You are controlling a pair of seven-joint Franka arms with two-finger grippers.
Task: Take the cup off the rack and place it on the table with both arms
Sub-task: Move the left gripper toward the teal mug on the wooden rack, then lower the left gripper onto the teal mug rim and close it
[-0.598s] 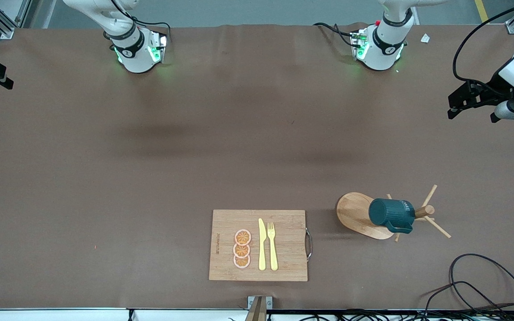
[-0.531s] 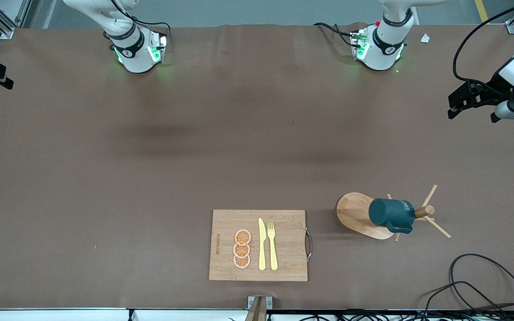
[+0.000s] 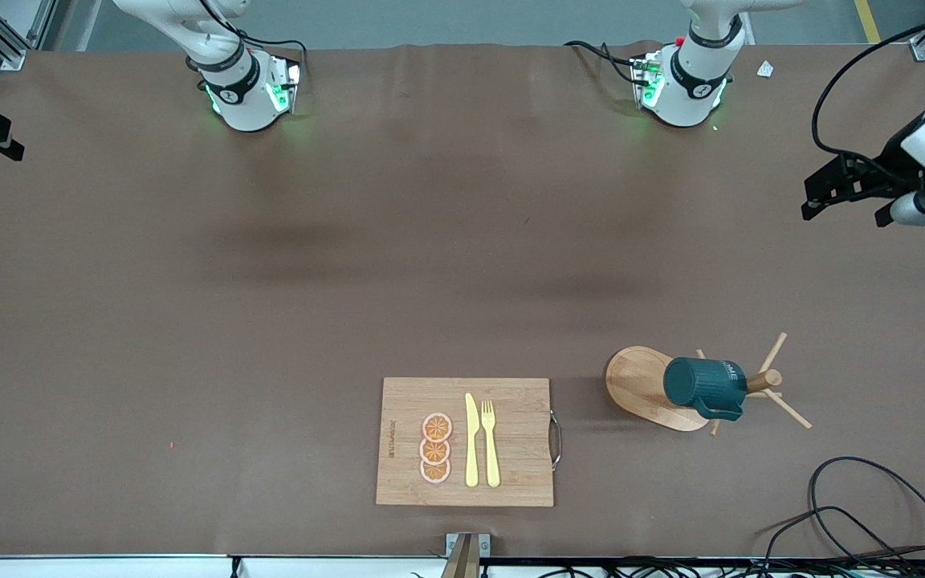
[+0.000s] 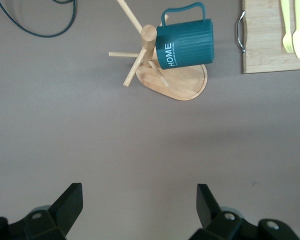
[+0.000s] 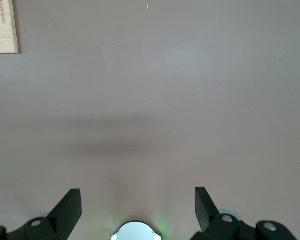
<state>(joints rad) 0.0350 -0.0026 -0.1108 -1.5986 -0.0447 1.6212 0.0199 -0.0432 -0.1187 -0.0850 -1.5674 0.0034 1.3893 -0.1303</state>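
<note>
Right gripper (image 5: 137,210) waits, jaws wide apart, over bare counter (image 3: 189,321). Board (image 3: 465,441) with knife, fork near front camera. Cup (image 3: 703,385) hangs on rack (image 3: 639,381), toward left arm's end. Left gripper (image 4: 139,207) up high, jaws wide apart. Bring it down slow, grab cup sides, lift along peg.

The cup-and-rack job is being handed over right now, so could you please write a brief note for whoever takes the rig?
Left gripper: open, empty, up in the air over bare table at the left arm's end.
Right gripper: open, empty, over bare table; that arm waits.
The cup hangs on a peg of the rack, tilted on its side, handle toward the front camera. The rack stands beside the cutting board, toward the left arm's end.
Done: nothing; neither gripper touches the cup.
Left: grasp the cup, lift it off the peg, set it on the table, using both arms.
</note>
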